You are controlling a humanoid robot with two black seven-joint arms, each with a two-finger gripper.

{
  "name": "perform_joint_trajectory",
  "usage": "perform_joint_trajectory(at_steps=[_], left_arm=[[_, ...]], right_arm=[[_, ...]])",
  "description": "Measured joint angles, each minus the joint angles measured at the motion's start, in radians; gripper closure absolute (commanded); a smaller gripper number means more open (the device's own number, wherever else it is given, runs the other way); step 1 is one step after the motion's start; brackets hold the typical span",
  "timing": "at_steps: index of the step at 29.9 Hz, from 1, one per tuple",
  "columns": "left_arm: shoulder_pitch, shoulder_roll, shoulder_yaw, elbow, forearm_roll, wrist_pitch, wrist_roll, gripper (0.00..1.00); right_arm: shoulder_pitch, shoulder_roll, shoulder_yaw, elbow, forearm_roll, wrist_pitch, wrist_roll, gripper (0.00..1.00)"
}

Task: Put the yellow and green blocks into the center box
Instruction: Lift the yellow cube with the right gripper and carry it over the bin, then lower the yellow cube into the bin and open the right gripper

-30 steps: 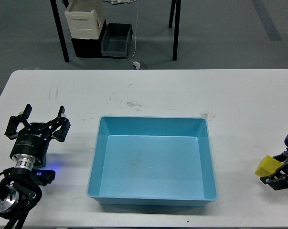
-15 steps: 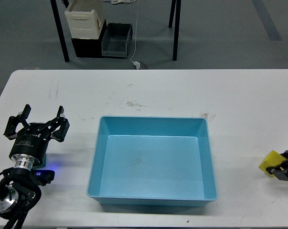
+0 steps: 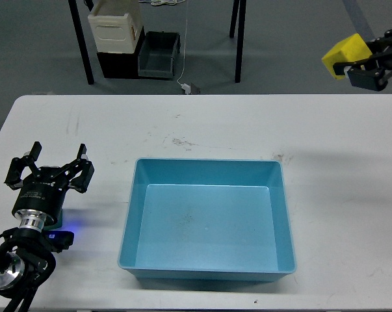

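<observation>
A yellow block (image 3: pixel 343 53) is held in my right gripper (image 3: pixel 353 65), which is shut on it high at the upper right, well above the table and to the right of the box. The blue center box (image 3: pixel 207 170) stands in the middle of the white table and holds nothing. My left gripper (image 3: pixel 51 164) is open and empty over the table's left side, left of the box. A green block is partly in view behind my left gripper.
The white table (image 3: pixel 202 123) ends just beyond the box's far side. Behind it on the floor are black table legs (image 3: pixel 82 45), a cream and black case (image 3: pixel 116 34) and a grey bin (image 3: pixel 159 54).
My right gripper rose with the yellow block from low at the table's right edge to high at the upper right. The left arm has not moved.
</observation>
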Motion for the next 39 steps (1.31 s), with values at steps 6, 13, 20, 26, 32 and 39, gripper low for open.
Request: perform_joint_trajectory(at_steps=[6, 13, 20, 26, 32, 39], left_arm=[[-0.009, 0.008, -0.01, 0.0, 0.0, 0.001, 0.0, 0.0], [-0.009, 0.005, -0.016, -0.002, 0.0, 0.003, -0.002, 0.0], [-0.008, 0.005, -0.022, -0.005, -0.001, 0.001, -0.001, 0.0], [-0.01, 0.005, -0.038, -0.005, -0.001, 0.001, 0.0, 0.0], [-0.01, 0.005, -0.044, -0.005, -0.001, 0.001, 0.0, 0.0], [-0.011, 0.007, -0.044, -0.005, -0.001, -0.001, 0.005, 0.0]], right_arm=[[0.117, 0.15, -0.154, 0.082, 0.003, 0.06, 0.0, 0.97], [0.137, 0.369, -0.306, 0.083, -0.008, 0.064, 0.0, 0.96], [0.106, 0.489, -0.447, 0.074, -0.024, 0.064, 0.0, 0.95], [0.037, 0.55, -0.485, 0.008, -0.057, 0.064, 0.0, 0.87], [-0.02, 0.582, -0.487, -0.072, -0.054, 0.064, 0.0, 0.39], [-0.057, 0.634, -0.477, -0.147, -0.036, 0.064, 0.0, 0.03]])
